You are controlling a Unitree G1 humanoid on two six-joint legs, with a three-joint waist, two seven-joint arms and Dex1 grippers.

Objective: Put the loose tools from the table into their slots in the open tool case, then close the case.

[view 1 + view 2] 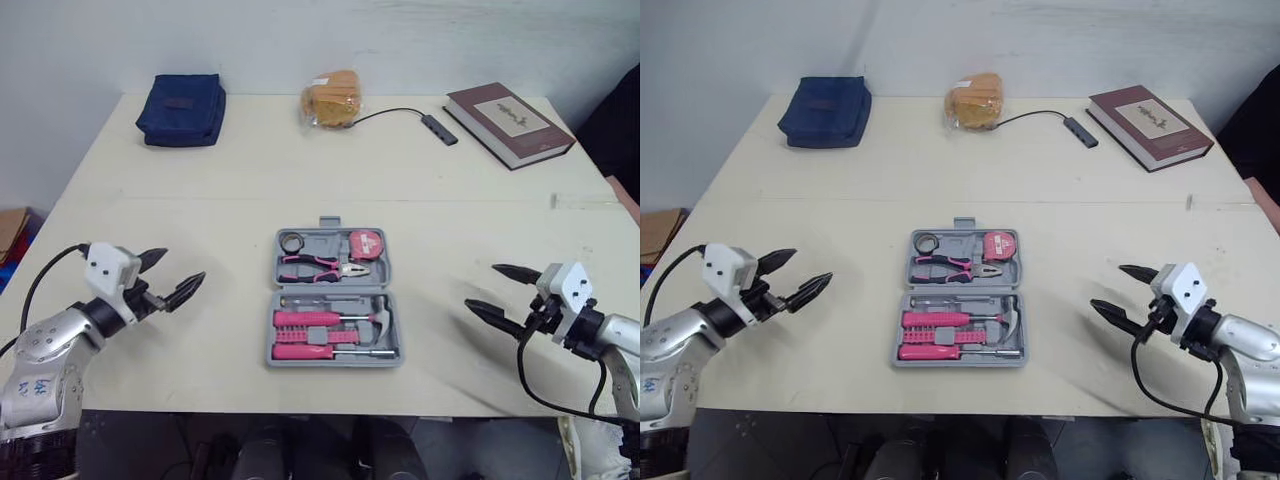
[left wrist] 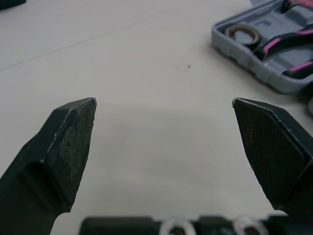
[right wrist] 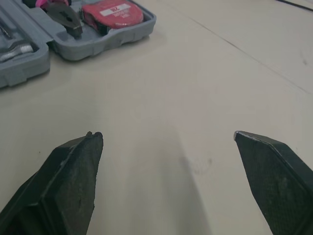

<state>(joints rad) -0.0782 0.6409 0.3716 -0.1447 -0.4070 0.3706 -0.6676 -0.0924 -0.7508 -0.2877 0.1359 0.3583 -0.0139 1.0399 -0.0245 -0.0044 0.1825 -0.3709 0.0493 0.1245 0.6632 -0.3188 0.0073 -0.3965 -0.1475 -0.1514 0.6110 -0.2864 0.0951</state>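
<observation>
The whole surface (image 1: 300, 170) is overlooked, forward and down, by both eye views. It is skimmed closely by the wrist views; the tool case (image 3: 83, 46) is shared by all.

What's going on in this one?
The tool case sits open in the middle of the table, with the pliers, tape measure, hammer and pink-handled screwdrivers lying in its slots. The left gripper and right gripper hover open on either side of it, holding nothing. The case is not yet closed.
</observation>
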